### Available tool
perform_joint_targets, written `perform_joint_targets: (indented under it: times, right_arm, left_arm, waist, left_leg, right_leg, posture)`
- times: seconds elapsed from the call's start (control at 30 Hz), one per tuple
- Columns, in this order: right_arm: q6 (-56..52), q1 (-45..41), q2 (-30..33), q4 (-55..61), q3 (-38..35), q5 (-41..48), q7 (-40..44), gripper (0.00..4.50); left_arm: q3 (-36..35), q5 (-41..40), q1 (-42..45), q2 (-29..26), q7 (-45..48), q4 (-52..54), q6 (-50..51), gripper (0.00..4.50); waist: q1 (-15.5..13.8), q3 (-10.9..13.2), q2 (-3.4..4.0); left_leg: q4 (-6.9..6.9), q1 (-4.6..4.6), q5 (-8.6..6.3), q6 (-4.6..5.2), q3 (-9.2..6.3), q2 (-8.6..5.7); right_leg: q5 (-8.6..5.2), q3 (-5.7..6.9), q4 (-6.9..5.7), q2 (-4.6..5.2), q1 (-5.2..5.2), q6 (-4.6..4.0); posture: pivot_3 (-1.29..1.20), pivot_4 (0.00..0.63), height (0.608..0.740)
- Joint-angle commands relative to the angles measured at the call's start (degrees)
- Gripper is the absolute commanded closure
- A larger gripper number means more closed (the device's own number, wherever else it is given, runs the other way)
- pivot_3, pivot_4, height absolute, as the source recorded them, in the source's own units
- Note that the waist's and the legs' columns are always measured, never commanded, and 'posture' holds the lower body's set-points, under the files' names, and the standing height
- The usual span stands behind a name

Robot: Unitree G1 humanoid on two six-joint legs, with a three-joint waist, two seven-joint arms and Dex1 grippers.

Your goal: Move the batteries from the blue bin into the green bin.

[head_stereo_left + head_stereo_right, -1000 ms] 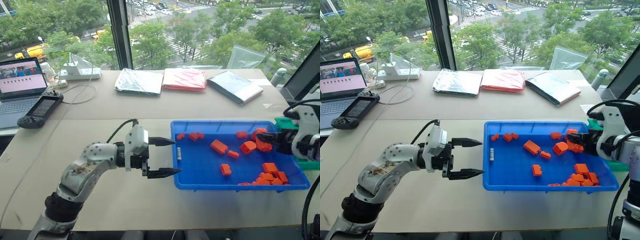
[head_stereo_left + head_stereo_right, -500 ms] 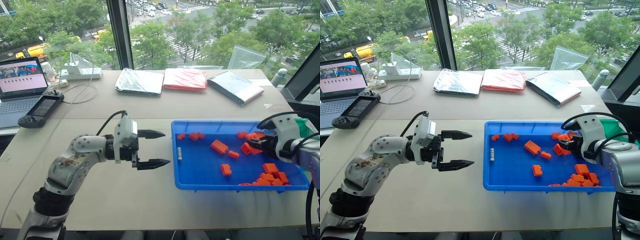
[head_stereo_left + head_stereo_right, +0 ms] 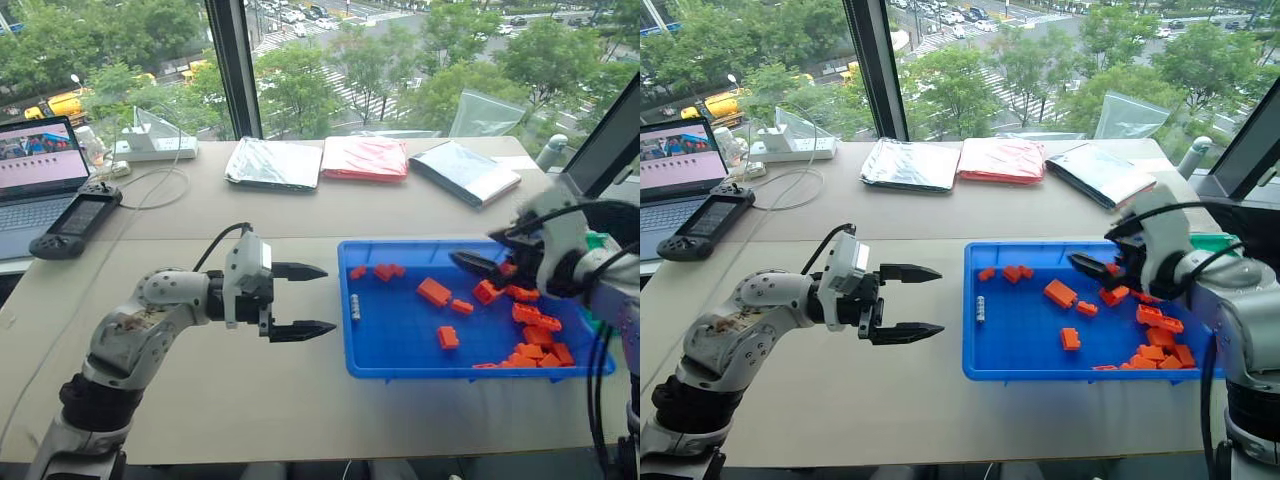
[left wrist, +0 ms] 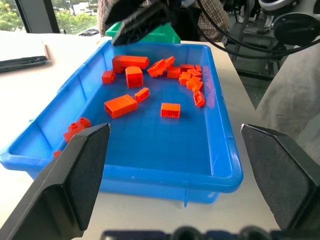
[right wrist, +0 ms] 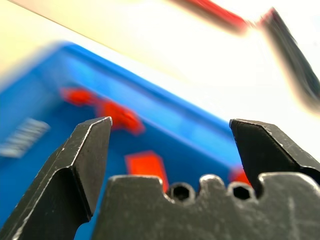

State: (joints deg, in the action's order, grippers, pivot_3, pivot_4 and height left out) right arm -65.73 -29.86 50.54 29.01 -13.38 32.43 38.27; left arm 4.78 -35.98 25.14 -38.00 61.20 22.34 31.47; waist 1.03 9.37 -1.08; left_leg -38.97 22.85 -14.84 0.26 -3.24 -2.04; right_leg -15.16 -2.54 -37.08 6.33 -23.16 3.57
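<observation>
- Right gripper point(image 5: 170, 145) gapes wide, empty, over the blue bin point(image 3: 400, 362).
- Left gripper point(image 3: 312, 299) open (empty) beside the bin.
- One battery point(image 3: 355, 307) lies inside.

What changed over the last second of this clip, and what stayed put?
The right hand left the orange bricks at the tray's far right end and swung left over the blue bin, its fingers now open and empty. The left hand drew back slightly from the tray's left rim, open. The battery and most orange bricks lie as before, but those at the tray's right end have shifted.
</observation>
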Motion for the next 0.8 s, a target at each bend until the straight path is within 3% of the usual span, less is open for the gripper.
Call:
perform_joint_targets:
  times: [0.03, 0.2, 0.33, 0.6, 0.8]
  right_arm:
    - [6.53, -0.65, 2.49, -1.65, 9.91, -1.67, 7.13, 0.05]
    - [27.85, -4.5, 1.78, -13.13, 28.09, -14.85, 17.49, 0.05]
    - [39.75, -9.38, -2.21, -23.98, 35.32, -22.23, 22.39, 0.05]
    - [51.16, -14.99, -9.71, -33.75, 40.49, -27.44, 31.55, 0.05]
    - [56.82, -18.93, -15.53, -44.28, 41.56, -31.14, 33.55, 0.05]
  left_arm:
    - [-0.12, 0.08, 1.01, 0.6, -0.73, 1.18, -0.39, 0.0]
    - [-0.56, 0.03, 1.04, 0.55, -1.56, 1.76, -0.1, 0.0]
    - [-0.77, 0.09, 0.98, 0.34, -2.31, 2.12, -0.07, 0.0]
    - [-1.03, -0.13, 0.39, -0.15, -3.05, 2.87, 0.13, 0.0]
    - [-1.16, -0.2, 0.27, -0.31, -3.65, 3.15, 0.12, 0.0]
  waist:
    - [-0.28, 0.01, -0.05]
    - [-0.02, 0.02, -0.06]
    - [0.22, 0.02, -0.07]
    - [0.07, 0.02, -0.07]
    - [0.12, 0.02, -0.07]
  left_leg:
    - [-0.02, 0.01, 0.0, 0.0, 0.0, -0.02]
    - [-0.03, 0.01, 0.0, 0.0, 0.05, -0.05]
    - [-0.03, 0.01, 0.01, -0.02, 0.06, -0.04]
    - [-0.01, 0.03, 0.03, -0.05, 0.02, -0.04]
    - [-0.02, 0.01, 0.04, -0.07, 0.01, -0.04]
  right_leg:
    - [0.0, 0.02, 0.01, 0.03, 0.02, 0.0]
    - [0.0, 0.01, 0.0, 0.06, -0.02, 0.0]
    - [0.0, 0.0, -0.02, 0.06, -0.1, 0.0]
    - [0.0, 0.01, -0.03, 0.06, -0.12, 0.0]
    - [0.01, 0.01, -0.03, 0.04, -0.12, -0.01]
  posture:
    - [0.0, 0.15, 0.74]
    - [0.0, 0.15, 0.74]
    - [0.0, 0.15, 0.74]
    - [0.0, 0.15, 0.74]
    - [0.0, 0.15, 0.74]
